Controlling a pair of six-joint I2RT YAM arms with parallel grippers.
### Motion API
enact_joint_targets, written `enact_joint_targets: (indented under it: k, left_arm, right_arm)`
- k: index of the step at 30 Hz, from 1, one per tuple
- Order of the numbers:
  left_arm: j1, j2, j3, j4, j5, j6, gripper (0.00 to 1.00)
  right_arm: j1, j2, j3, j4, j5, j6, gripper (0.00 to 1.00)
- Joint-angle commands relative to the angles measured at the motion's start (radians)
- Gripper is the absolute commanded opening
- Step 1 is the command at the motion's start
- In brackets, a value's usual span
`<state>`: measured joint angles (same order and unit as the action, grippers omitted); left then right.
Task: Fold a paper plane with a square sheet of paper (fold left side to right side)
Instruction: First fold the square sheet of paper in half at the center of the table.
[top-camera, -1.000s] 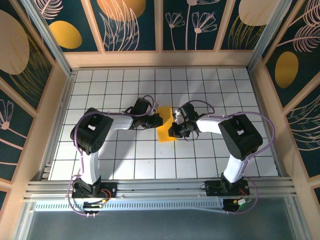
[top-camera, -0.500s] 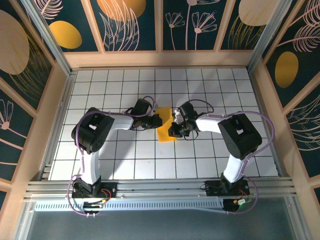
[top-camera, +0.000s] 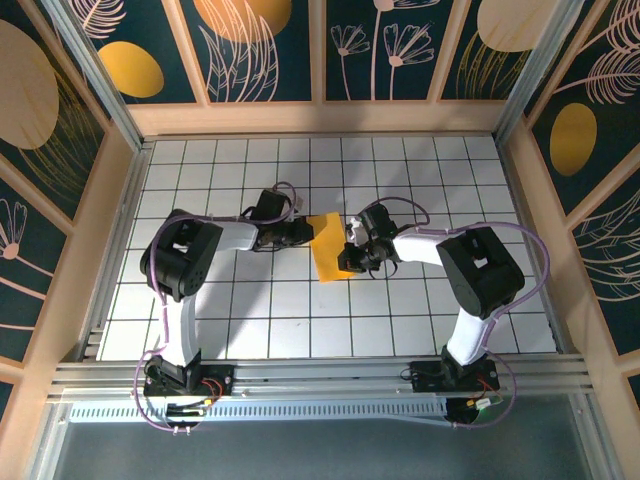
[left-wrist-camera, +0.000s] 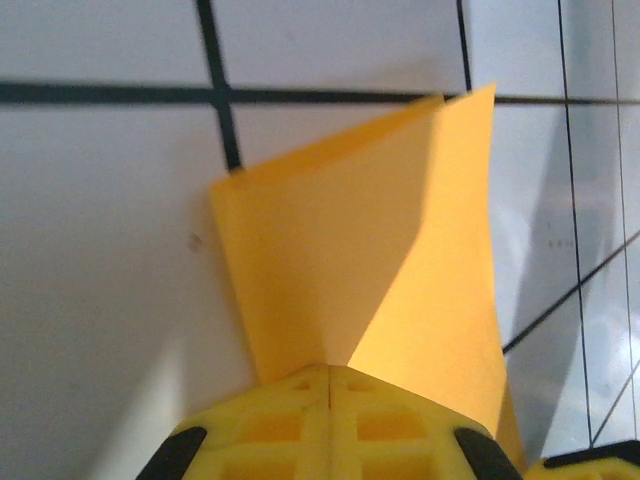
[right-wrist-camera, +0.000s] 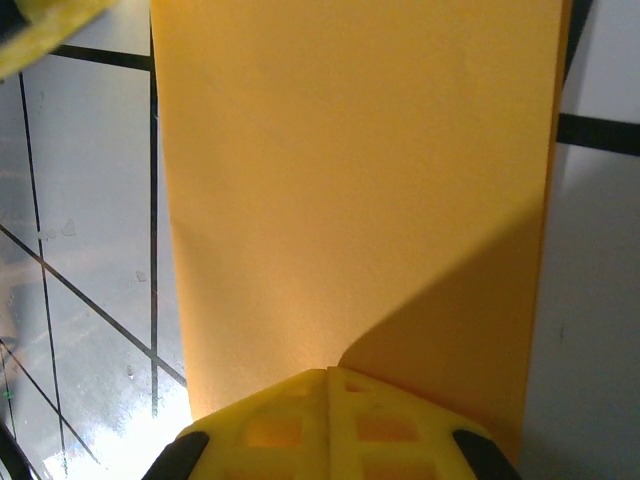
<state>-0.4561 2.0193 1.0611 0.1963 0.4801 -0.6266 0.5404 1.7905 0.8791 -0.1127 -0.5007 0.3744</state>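
2 sets of fingers: left fingers (left-wrist-camera: 265, 428) and right fingers (right-wrist-camera: 265, 432) are pressed together, each resting on top of the square sheet of paper (top-camera: 330, 250).
Paper: at mid-bench (top-camera: 200, 170) between the arms, a narrow doubled strip with 1 layer lifting off the other.
Done: the left-to-right fold looks made, its crease not yet flat.
Left: likely the nose corners and wings, as there is no pointed dart yet.
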Motion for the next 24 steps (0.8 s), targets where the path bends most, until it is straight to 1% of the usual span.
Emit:
enact_joint_targets:
  k: [1,5,10,24]
  left_arm:
    - [0.051,0.058,0.022,-0.057,-0.135,0.051,0.02]
    - [0.058,0.087,0.059,-0.066,-0.13,0.057,0.02]
    - [0.06,0.12,0.116,-0.095,-0.151,0.069,0.02]
    - [0.079,0.188,0.213,-0.123,-0.177,0.073,0.02]
  right_arm:
    - [-0.029,0.06,-0.052,-0.12,0.17,-0.019,0.0]
    - [-0.03,0.051,-0.049,-0.123,0.171,-0.017,0.0]
    - [-0.028,0.045,-0.05,-0.121,0.168,-0.012,0.0]
    - [-0.027,0.039,-0.058,-0.106,0.159,0.003,0.0]
